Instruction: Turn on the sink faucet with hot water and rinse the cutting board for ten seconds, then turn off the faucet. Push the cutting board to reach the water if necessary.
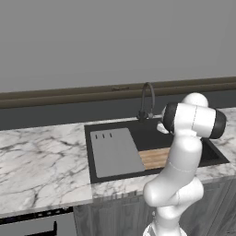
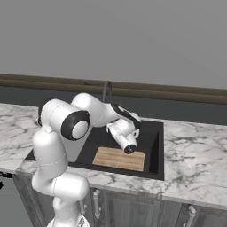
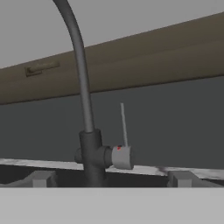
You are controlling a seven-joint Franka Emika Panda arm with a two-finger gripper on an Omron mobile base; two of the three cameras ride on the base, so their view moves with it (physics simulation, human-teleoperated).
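Observation:
The dark gooseneck faucet (image 3: 83, 87) stands straight ahead of my gripper (image 3: 111, 179), which is open, its fingertips (image 3: 41, 178) wide apart and level with the faucet base. A grey handle cap (image 3: 121, 157) with a red mark sits on the right of the base, and a thin lever rises straight up from it. I see no water stream. The faucet (image 1: 147, 99) rises behind the black sink (image 1: 147, 133). The light-brown cutting board (image 2: 119, 158) lies flat at the basin's front, below my hand; the arm partly covers the cutting board (image 1: 154, 158) in the left base view.
A large grey slab with three slots (image 1: 115, 152) lies in the sink's left half. White marble counter (image 1: 41, 161) flanks the basin on both sides. A dark wooden ledge (image 3: 144, 52) runs along the wall behind the faucet.

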